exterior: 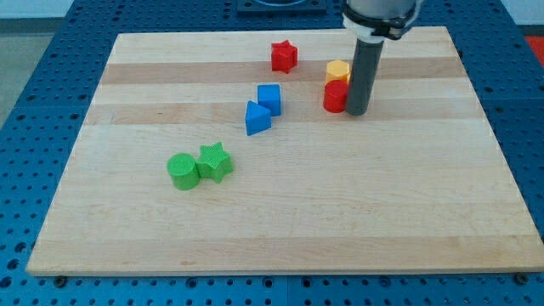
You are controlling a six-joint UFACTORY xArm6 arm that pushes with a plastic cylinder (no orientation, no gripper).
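Note:
My tip (356,111) rests on the wooden board at the view's upper right, touching or almost touching the right side of the red cylinder (334,97). A yellow hexagonal block (337,71) stands just above the red cylinder, against it. To the left sit a blue cube (269,99) and a blue triangular block (257,118), close together. A red star (284,56) lies near the board's top edge. Far to the lower left, a green cylinder (182,171) and a green star (215,161) touch each other.
The wooden board (280,212) lies on a blue perforated table (34,102). The arm's slim dark rod, below a light grey-white mount, hangs over the board's top right part.

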